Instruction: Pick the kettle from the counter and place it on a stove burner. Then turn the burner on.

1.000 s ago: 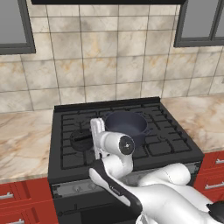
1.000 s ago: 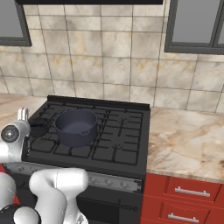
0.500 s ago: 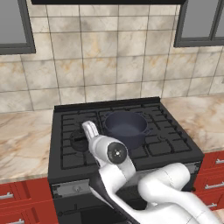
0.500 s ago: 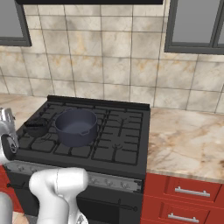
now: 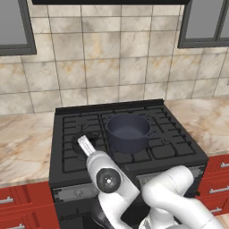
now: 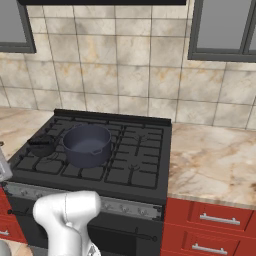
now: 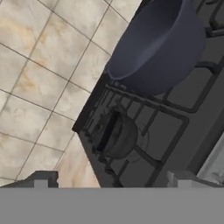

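Kettle (image 7: 117,134) sits on the stove's left-front burner (image 7: 144,139); gripper (image 7: 109,180) gapes wide, empty; next, aim squarely at the matching knob.

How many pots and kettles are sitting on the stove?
2: the big grey pot sits mid-stove; the little black kettle sits on the left-front burner beside it. None looks hidden.

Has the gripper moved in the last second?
Yes. In the left base view the gripper has drawn back toward the stove's front edge, away from the pot.
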